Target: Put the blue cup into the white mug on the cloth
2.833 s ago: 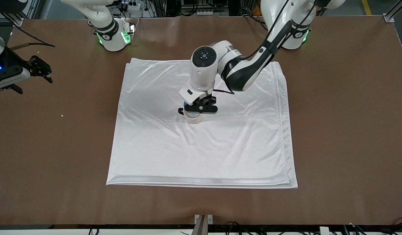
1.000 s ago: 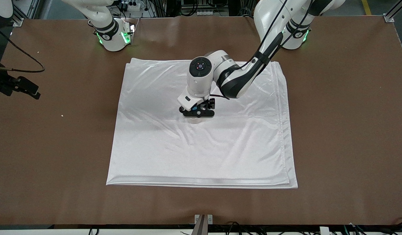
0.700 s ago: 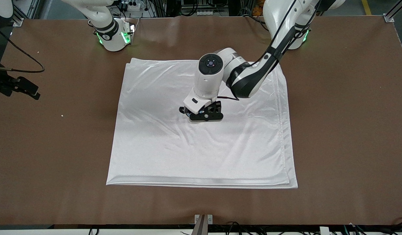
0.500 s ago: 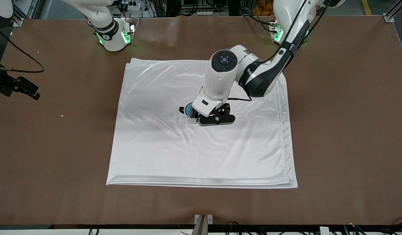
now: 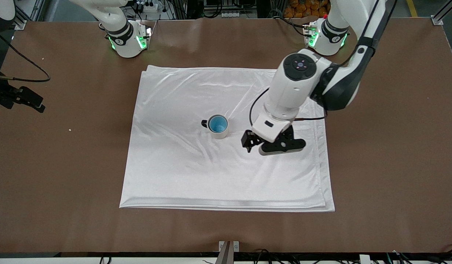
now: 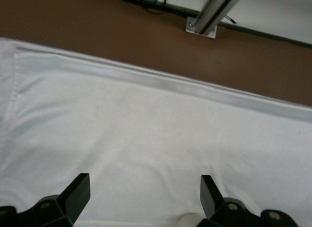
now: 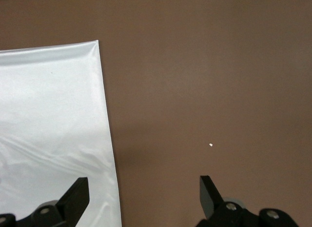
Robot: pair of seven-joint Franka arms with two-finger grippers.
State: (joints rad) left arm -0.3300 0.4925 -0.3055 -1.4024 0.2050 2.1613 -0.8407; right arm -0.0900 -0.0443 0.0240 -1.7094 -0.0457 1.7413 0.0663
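Observation:
The blue cup (image 5: 217, 124) sits upright inside the white mug (image 5: 222, 135), only its bright blue inside showing. The mug stands on the cloth (image 5: 226, 176) near its middle, dark handle toward the right arm's end. My left gripper (image 5: 271, 146) is open and empty, above the cloth beside the mug, toward the left arm's end. In the left wrist view its fingers (image 6: 78, 193) stand wide apart over the cloth (image 6: 146, 129), with a bit of cream rim (image 6: 187, 220) at the frame's edge. My right gripper (image 7: 144, 193) is open and empty, over bare table by a cloth corner (image 7: 48, 114).
The brown table (image 5: 387, 146) surrounds the cloth. A small white crumb (image 5: 69, 129) lies on it toward the right arm's end and also shows in the right wrist view (image 7: 210, 145). A metal bracket (image 5: 228, 246) sits at the table's near edge.
My left gripper has let go of the blue cup, leaving it in the mug, and has risen and moved away toward the left arm's end. The right arm has pulled back slightly.

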